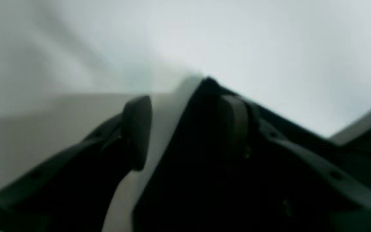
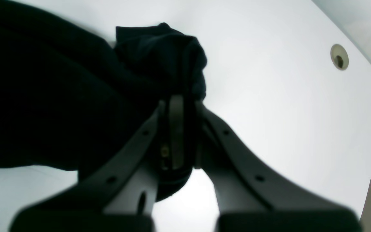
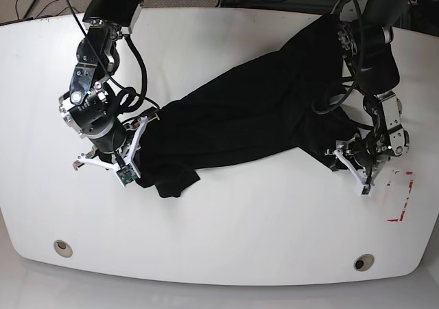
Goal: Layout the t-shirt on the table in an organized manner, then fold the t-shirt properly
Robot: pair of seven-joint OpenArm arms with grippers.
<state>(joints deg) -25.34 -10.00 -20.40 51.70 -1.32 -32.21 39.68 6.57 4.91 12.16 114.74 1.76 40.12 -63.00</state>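
Note:
The black t-shirt (image 3: 240,117) lies bunched in a long diagonal band across the white table (image 3: 219,240), from the far right down to the near left. My right gripper (image 3: 137,144) sits at the shirt's lower left end. In the right wrist view it (image 2: 182,96) is shut on a gathered fold of the t-shirt (image 2: 159,54). My left gripper (image 3: 341,152) rests at the shirt's right end, low over the table (image 1: 269,48). It (image 1: 185,129) is open: one finger is over bare white, the other over the edge of the t-shirt (image 1: 211,167).
Two round grommet holes (image 3: 62,247) (image 3: 363,261) sit near the table's front edge; one shows as a grommet hole (image 2: 339,57) in the right wrist view. A red-outlined mark (image 3: 405,199) lies right of the left gripper. Cables hang behind the far edge.

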